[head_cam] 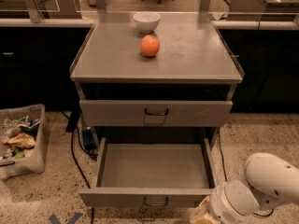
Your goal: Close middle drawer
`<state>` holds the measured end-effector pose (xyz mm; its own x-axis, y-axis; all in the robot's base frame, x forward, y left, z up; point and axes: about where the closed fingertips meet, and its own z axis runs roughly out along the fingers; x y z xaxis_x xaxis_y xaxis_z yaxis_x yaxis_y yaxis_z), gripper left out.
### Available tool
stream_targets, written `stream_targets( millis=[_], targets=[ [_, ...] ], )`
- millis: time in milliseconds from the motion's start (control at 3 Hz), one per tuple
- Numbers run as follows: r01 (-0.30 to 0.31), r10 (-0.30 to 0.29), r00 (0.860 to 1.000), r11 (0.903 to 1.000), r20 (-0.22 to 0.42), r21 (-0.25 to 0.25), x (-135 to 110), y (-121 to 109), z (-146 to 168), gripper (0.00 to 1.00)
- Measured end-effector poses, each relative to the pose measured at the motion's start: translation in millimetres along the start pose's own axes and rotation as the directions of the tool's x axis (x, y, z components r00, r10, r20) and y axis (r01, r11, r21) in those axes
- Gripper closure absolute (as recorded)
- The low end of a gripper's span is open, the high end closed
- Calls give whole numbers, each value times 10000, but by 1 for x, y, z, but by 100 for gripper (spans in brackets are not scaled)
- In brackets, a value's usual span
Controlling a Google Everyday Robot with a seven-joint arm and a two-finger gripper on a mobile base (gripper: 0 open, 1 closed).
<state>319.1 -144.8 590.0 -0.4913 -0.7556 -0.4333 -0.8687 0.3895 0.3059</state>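
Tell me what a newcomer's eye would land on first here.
The wide grey metal middle drawer stands pulled far out and empty, low in the centre. On the grey tabletop above sit a round orange fruit and, behind it, a small white bowl. The robot's white arm fills the bottom right corner, its gripper by the drawer's front right corner.
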Motion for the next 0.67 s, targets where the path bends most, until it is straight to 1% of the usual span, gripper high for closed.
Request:
stream_targets(
  millis=[333, 667],
  targets=[
    [-345, 328, 9993, 9952, 203, 917, -8, -44, 30, 100],
    [-359, 305, 9986, 9908, 432, 1303, -14, -54, 29, 100]
  ],
)
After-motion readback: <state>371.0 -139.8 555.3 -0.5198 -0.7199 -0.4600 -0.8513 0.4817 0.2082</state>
